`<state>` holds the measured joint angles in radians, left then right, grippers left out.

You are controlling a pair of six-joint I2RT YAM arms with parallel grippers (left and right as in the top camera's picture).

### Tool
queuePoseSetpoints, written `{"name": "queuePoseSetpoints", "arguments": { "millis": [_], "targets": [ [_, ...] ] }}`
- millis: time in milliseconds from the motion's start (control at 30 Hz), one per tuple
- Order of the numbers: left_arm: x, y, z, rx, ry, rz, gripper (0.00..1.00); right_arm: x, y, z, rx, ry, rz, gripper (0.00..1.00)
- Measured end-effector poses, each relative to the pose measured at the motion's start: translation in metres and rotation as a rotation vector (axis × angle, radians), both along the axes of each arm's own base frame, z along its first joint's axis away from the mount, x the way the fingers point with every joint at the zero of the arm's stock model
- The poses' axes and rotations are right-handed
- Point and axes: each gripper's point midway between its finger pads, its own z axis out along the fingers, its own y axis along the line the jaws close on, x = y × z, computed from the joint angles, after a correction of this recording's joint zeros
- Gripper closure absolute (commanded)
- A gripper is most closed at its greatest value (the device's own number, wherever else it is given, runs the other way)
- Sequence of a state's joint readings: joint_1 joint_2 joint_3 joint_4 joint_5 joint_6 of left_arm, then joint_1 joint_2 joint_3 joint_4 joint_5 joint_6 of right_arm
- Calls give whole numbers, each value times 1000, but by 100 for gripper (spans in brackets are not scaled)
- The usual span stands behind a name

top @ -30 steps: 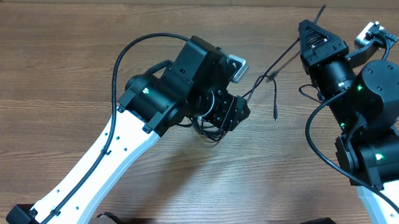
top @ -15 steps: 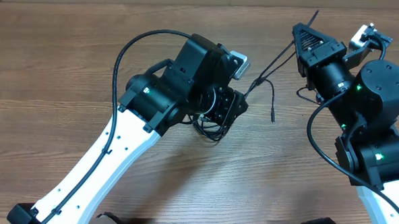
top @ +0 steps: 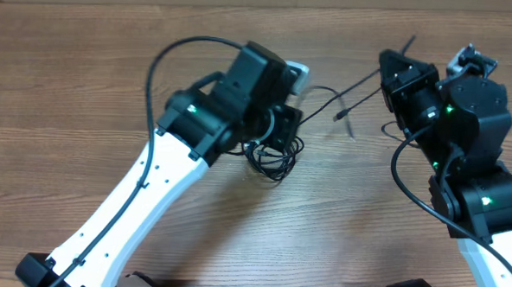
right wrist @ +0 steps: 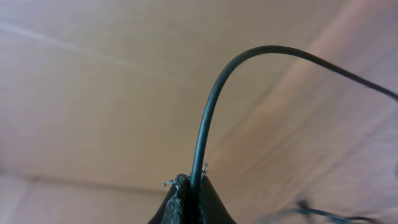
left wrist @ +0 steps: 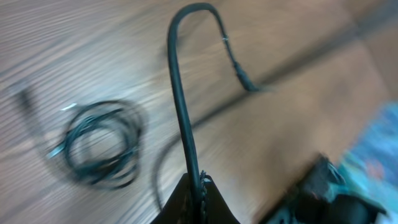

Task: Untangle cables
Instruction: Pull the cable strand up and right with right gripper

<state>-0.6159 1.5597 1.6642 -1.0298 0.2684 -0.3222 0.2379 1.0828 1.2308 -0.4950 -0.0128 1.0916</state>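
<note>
A thin black cable lies partly as a small coiled bundle (top: 273,159) on the wooden table, just below my left gripper (top: 290,110). In the left wrist view that gripper (left wrist: 199,198) is shut on a cable strand (left wrist: 179,93), which rises and hooks over to a plug end (left wrist: 247,83). The coil (left wrist: 99,146) lies to its left on the table. My right gripper (top: 387,64) is shut on another thin strand (top: 363,81) running diagonally toward the middle. In the right wrist view the jaws (right wrist: 189,186) pinch that cable (right wrist: 208,118), which arcs up and off to the right.
Thicker black hoses run along both arms, one looping above the left arm (top: 169,53). The right arm's body (top: 472,153) fills the right side. Bare wood table (top: 58,109) extends to the left, and its far edge (top: 201,4) runs along the top.
My left gripper has closed on a strand and shifted slightly. The right gripper moved slightly, keeping its hold on its strand.
</note>
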Motion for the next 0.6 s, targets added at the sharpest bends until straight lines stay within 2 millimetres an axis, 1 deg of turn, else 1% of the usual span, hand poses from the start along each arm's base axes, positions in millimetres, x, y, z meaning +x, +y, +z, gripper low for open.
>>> {"name": "queuePoseSetpoints", "arguments": {
  "millis": [33, 100, 133, 167, 233, 267, 333, 400, 500, 600],
  "targets": [
    [6, 10, -2, 13, 8, 55, 96, -1, -6, -7, -23, 23, -25, 96],
    [19, 28, -2, 22, 18, 150, 96, -1, -14, -12, -54, 42, -63, 96],
    [24, 37, -1, 24, 21, 190, 93, 0, -20, -14, -75, 43, -82, 96],
    [28, 45, 0, 26, 24, 226, 78, 1, -24, -14, -88, 41, -97, 96],
    [32, 60, 0, 32, 38, 288, 4, 2, -34, -14, -114, 37, -127, 96],
    [31, 66, -1, 37, 51, 316, 0, 3, -39, -14, -126, 35, -143, 96],
    [29, 70, -2, 43, 68, 335, 0, 5, -47, -12, -137, 28, -168, 96],
    [25, 72, -4, 51, 89, 350, 0, 8, -55, -5, -148, -1, -192, 96],
    [23, 74, -6, 57, 104, 360, 0, 14, -59, 17, -187, -101, -191, 96],
    [21, 75, -7, 61, 114, 364, 0, 18, -55, 40, -231, -207, -163, 96]
  ]
}}
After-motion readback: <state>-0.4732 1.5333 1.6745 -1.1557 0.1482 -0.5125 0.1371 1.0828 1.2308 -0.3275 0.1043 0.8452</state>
